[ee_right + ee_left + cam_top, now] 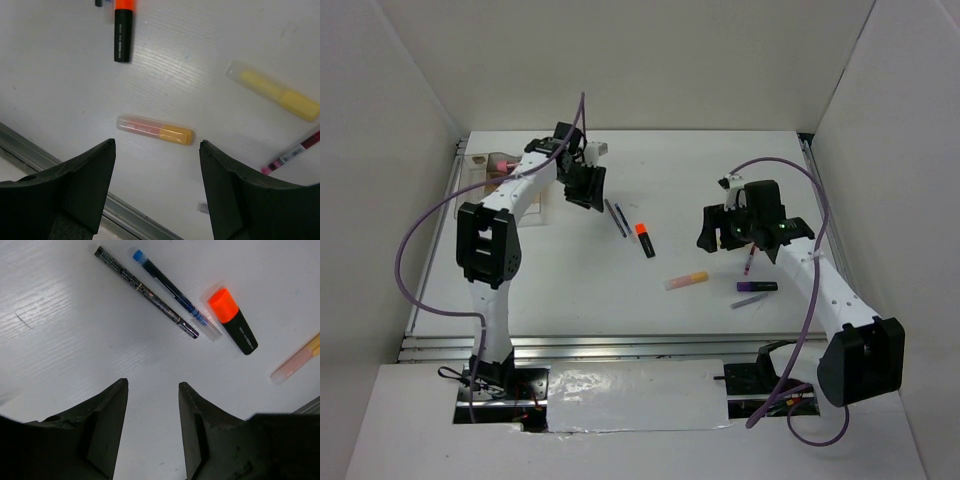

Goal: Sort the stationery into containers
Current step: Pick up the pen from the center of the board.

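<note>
Stationery is seen spread over the middle of the white counter point(620, 310) in the top external view, while the organiser tray point(472, 168) sits at the far left corner. A pink-capped tube point(504, 162) is seen in the tray; the rest of its compartments are largely covered by the left arm point(525, 190), which crosses above it, so further contents cannot be told. The left gripper point(585, 186) is held just beside the tray, near the dark pencils point(616, 218). Close to these lies the orange-capped highlighter point(644, 240). The yellow-pink marker point(686, 281) is found nearer the bases, and the purple marker point(757, 287) and thin red pen point(749, 262) lie under the right gripper point(728, 232).

From the left wrist, the left gripper point(152, 425) is shown with its fingers point(107, 425) spread apart above bare counter, nothing held between them. Beyond them a dark patterned pencil point(145, 292) and a blue-tipped pen point(175, 292) are laid side by side, almost touching, with the orange-capped highlighter point(232, 320) just beside them and the yellow-pink marker point(297, 360) cut off at the edge.

From the right wrist, the fingers point(230, 195) of the right gripper point(157, 192) are likewise parted and empty. The yellow-pink marker point(155, 130) is framed between them, farther off. The orange-capped highlighter point(123, 35), a pale yellow stick point(272, 90) and the thin red pen point(295, 152) are seen around it, well apart.
</note>
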`<state>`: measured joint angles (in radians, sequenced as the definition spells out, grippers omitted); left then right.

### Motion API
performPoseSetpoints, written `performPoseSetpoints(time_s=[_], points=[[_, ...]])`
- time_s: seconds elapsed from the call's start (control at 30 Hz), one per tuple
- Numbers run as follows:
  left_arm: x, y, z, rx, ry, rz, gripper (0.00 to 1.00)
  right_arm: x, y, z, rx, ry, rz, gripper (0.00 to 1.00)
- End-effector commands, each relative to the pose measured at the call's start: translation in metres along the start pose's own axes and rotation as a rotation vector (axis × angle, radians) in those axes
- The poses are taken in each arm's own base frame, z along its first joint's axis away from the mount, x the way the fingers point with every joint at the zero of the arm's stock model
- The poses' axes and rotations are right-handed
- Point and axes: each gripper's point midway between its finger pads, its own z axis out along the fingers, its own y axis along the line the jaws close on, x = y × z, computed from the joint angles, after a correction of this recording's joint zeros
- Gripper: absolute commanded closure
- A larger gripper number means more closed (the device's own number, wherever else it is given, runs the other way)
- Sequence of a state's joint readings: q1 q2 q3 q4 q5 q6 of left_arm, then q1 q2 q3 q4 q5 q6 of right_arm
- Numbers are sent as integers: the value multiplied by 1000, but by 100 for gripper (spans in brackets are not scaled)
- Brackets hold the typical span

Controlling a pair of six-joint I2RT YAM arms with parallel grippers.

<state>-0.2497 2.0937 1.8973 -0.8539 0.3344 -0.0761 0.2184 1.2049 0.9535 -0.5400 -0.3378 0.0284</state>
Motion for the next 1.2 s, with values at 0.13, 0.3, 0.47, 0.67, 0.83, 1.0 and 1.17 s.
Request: performPoseSetpoints(time_s=[0.13, 0.3, 0.47, 0.67, 0.83, 1.0, 1.17], points=[[1, -9, 39, -90, 20, -83, 43, -10, -12, -6, 43, -58, 17, 25], [-2, -15, 51, -97, 14, -99, 45, -10, -12, -5, 35, -53, 24, 25], [-3, -16, 63, -129, 19, -124, 45, -9, -12, -4, 32, -50, 27, 25], [-6, -14, 77, -183, 9, -143, 47, -8, -13, -3, 32, -48, 28, 25], [-7, -11, 86, -208, 7, -141, 46, -9, -13, -4, 31, -53, 27, 25], [-7, -8, 91, -221, 12, -142, 47, -7, -14, -3, 29, -49, 29, 25], [-6, -2, 97, -241, 20, -137, 47, -8, -13, -2, 23, -46, 32, 25]])
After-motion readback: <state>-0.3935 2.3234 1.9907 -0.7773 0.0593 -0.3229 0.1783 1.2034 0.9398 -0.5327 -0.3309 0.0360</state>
